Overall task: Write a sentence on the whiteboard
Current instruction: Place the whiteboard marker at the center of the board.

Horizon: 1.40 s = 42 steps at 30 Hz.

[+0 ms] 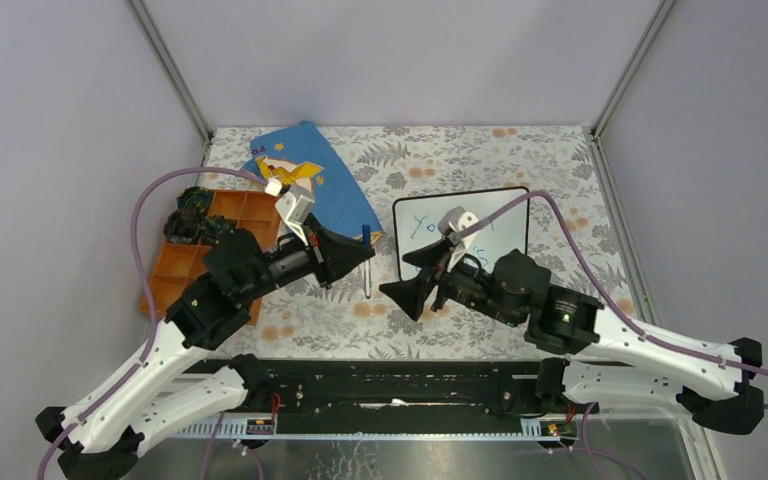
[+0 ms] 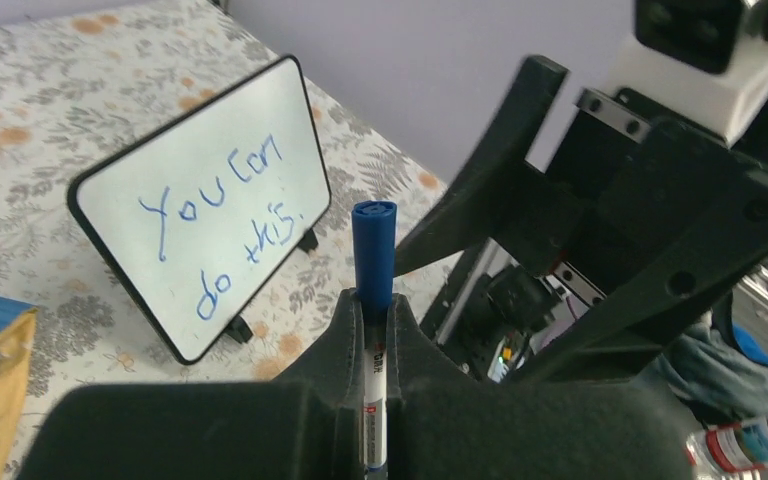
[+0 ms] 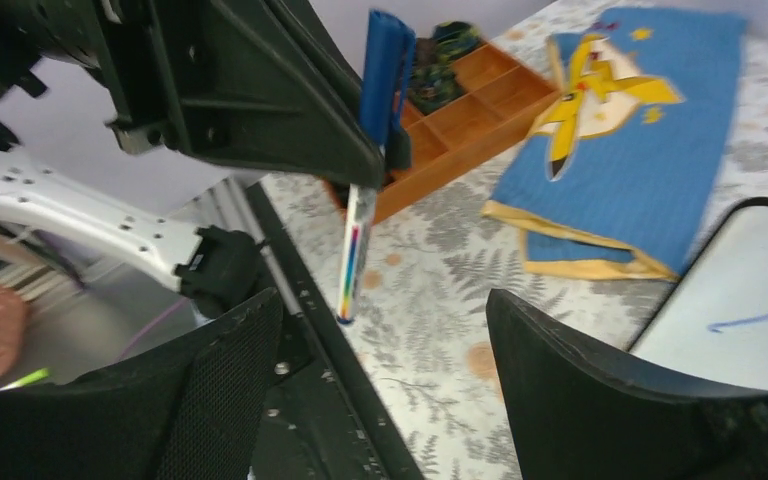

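The whiteboard [image 1: 505, 215] stands tilted on its black feet at the right of the table. It also shows in the left wrist view [image 2: 260, 120], with the sentence [image 2: 225, 220] "You can / do this." in blue on it. My left gripper [image 2: 375, 310] is shut on a marker [image 2: 373, 240], held upright with its blue cap on top. From above, the left gripper [image 1: 365, 252] and marker [image 1: 366, 282] hang left of the board. My right gripper [image 3: 385, 300] is open and empty, facing the marker [image 3: 360, 200]. From above the right gripper [image 1: 395, 275] sits by the board's near left corner.
A blue cloth lies at the back left. An orange compartment tray [image 1: 185, 265] with dark items sits at the left edge. The two grippers are close together mid-table. The black base rail [image 1: 390, 385] runs along the near edge.
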Each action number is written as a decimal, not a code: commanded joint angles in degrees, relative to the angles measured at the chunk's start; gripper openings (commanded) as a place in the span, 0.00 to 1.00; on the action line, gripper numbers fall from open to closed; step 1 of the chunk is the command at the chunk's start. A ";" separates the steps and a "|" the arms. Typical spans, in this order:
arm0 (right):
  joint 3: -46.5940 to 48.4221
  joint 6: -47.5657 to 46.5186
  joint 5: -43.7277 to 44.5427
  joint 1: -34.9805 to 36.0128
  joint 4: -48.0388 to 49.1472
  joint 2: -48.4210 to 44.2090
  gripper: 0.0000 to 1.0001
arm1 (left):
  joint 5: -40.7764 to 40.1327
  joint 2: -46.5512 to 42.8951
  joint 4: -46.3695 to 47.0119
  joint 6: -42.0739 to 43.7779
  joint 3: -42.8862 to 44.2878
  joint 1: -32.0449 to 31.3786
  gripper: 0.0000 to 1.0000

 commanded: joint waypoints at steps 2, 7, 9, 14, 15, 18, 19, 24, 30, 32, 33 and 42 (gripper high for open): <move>0.15 10.29 -17.03 -5.30 10.30 2.79 0.79 | 6.47 -2.73 5.02 1.26 -2.88 -0.12 0.00; -2.09 15.76 -20.40 -7.79 15.68 5.20 0.75 | 5.94 -5.24 7.98 0.05 -5.30 -0.12 0.00; -2.98 17.64 -21.18 -8.00 18.62 6.07 0.72 | 5.81 -5.90 8.52 -0.10 -5.75 -0.12 0.00; -3.17 20.70 -23.88 -8.29 24.38 9.45 0.62 | 4.99 -6.40 10.24 -0.58 -6.29 -0.12 0.00; -3.18 21.17 -24.13 -8.29 25.32 9.92 0.60 | 5.11 -6.39 10.70 -0.89 -6.42 -0.12 0.00; -3.61 21.94 -24.70 -8.29 27.17 10.73 0.56 | 5.53 -6.22 11.11 -1.59 -6.58 -0.12 0.00; -3.62 22.00 -24.73 -8.29 27.37 10.89 0.55 | 5.53 -6.33 11.11 -1.61 -6.66 -0.12 0.00; -4.19 22.14 -24.55 -8.55 27.90 10.73 0.52 | 4.82 -6.79 11.11 -1.23 -6.70 -0.12 0.00; -5.40 22.18 -23.87 -8.89 28.06 10.17 0.46 | 4.90 -6.80 11.07 -1.50 -6.62 -0.12 0.00; -5.69 22.13 -23.90 -8.95 28.51 10.07 0.42 | 4.96 -6.86 11.03 -1.59 -6.67 -0.12 0.00; -5.79 22.15 -23.97 -8.91 28.59 10.07 0.41 | 4.97 -6.89 11.03 -1.69 -6.67 -0.12 0.00; -6.01 21.83 -25.25 -8.92 28.81 10.20 0.27 | 5.14 -6.92 10.85 -2.22 -7.01 -0.12 0.00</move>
